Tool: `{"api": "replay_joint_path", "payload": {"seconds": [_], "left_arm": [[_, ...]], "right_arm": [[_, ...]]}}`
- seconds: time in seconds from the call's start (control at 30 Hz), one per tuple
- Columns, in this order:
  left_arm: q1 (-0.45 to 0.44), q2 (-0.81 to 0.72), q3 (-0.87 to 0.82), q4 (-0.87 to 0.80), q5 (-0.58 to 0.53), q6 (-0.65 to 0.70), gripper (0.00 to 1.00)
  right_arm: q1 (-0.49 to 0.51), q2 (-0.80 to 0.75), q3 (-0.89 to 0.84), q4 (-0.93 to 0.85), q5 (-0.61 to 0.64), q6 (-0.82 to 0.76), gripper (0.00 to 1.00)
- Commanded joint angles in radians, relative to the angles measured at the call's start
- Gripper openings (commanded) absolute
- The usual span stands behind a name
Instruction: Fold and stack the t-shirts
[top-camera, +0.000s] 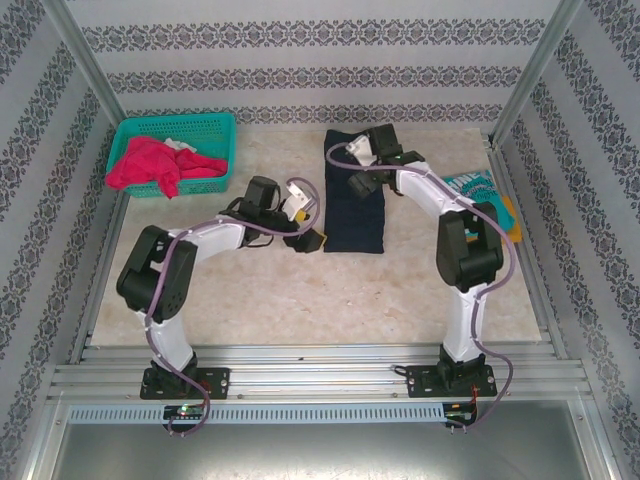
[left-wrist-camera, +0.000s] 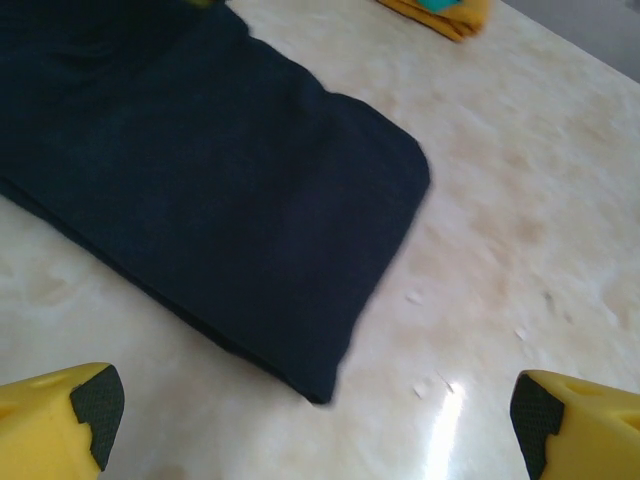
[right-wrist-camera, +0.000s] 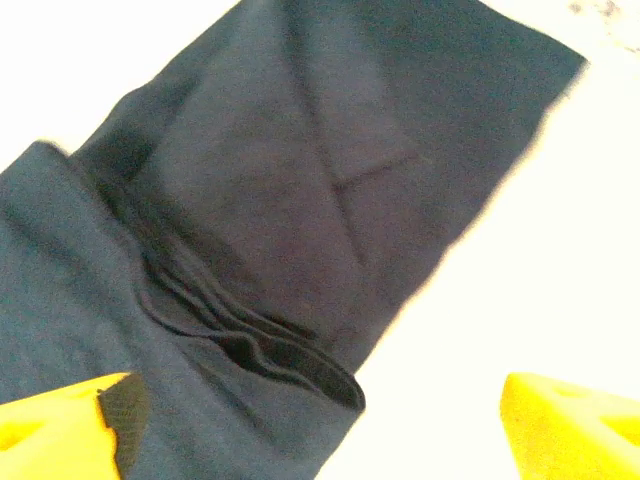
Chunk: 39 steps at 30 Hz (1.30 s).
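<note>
1. The navy t-shirt (top-camera: 357, 215) lies folded in a long strip.
2. Left gripper (top-camera: 308, 240): fingers spread, empty, just beside the navy t-shirt's near left corner.
3. Right gripper (right-wrist-camera: 320, 420): fingers spread, nothing pinched, over the navy t-shirt's far half.
4. The pink-red t-shirt (top-camera: 150, 165) sits in the basket (top-camera: 175, 122), well left of the navy t-shirt.

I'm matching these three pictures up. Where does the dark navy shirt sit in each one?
Top external: the navy shirt, a folded strip just above centre.
Left wrist: upper left, its corner reaching centre.
Right wrist: left and centre, creased.
Shared landmark: the pale tabletop beside it.
</note>
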Motion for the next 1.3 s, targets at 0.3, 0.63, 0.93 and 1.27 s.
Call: {"api": "replay_joint_path", "payload": {"seconds": [0.3,0.63,0.93,1.27], "left_arm": [[-0.103,0.323,0.565,-0.379,-0.507,-0.504,0.99],[-0.15,0.488,0.705,-0.485,-0.418,-0.647,0.46],[-0.164,0.337,0.4,-0.416,-0.421,-0.708,0.37],[-0.207,0.092,0.144,-0.443,-0.45,-0.666,0.47]], "right_arm": [[-0.121,0.039,-0.043,-0.108,-0.303,0.822,0.62],[-0.136,0.251,0.133,-0.188,-0.416,0.824,0.36],[-0.109,0.163,-0.06,-0.128,-0.425,0.81,0.27],[-0.093,-0.116,-0.373,-0.06,-0.41,0.761,0.33]]}}
